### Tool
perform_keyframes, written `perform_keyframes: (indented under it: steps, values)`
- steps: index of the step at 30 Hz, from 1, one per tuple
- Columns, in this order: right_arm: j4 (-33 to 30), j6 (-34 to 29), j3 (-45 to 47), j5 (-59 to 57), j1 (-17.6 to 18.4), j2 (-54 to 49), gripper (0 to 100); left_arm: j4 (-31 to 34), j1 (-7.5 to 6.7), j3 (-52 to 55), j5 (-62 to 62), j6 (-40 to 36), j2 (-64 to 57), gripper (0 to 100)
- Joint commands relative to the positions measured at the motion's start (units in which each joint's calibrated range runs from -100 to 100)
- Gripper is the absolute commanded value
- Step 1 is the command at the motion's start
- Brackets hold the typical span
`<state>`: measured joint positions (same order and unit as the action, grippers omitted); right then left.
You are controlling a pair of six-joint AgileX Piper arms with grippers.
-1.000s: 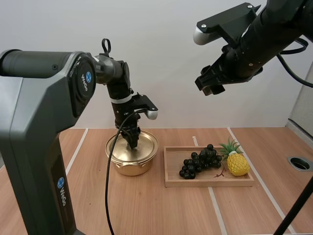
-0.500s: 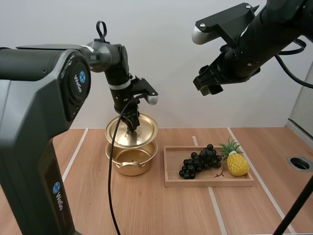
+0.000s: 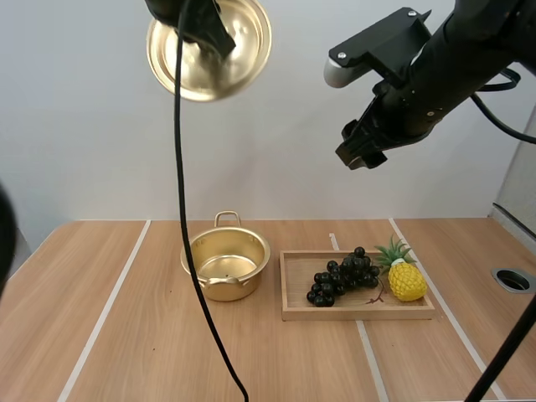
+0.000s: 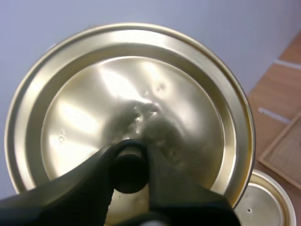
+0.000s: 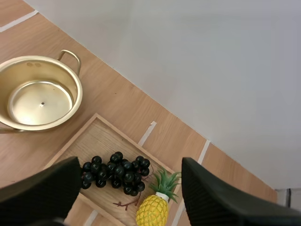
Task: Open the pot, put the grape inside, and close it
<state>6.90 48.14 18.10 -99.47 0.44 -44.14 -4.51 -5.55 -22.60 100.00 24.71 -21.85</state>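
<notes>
My left gripper (image 4: 129, 165) is clamping the lid (image 4: 141, 89) high above the pot (image 3: 226, 266); my right gripper (image 5: 129, 193) is hovering, fingers (image 5: 221, 197) apart, over the wooden tray (image 3: 360, 314) (grapes (image 3: 339, 279) beside pineapple (image 3: 407, 282)).

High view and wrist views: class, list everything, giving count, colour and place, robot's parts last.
pot: one, gold, open, on the table left of the tray
lid: one, gold, held high above the table
grapes: one bunch, black, in the tray
pineapple: one, yellow, in the tray right of the grapes
tray: one, wooden, on the table
table: one, wooden with white lines
left claw: black, shut on the lid
right claw: black, open, high above the tray
</notes>
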Motion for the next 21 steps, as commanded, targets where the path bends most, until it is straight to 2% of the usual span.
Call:
perform_keyframes:
  steps: [1,9,14,21]
  values:
    - [0.1,4.9,-0.5,-0.5,-0.1,-0.3,100,3.3,-0.15,-6.5,0.0,-6.2,-4.5,0]
    - [-0.6,14.9,-0.3,-0.5,-0.1,-0.3,100,17.4,-0.15,-21.9,-15.2,-18.6,-8.8,0]
    - [-4.9,23.8,0.5,-0.5,-0.1,0.5,100,17.9,-0.15,-28.6,-16.7,-22.1,-8.5,0]
    - [-9.3,32.7,8.8,-0.5,-0.1,6.2,100,18.0,-0.15,-29.7,-20.3,-23.1,-8.5,0]
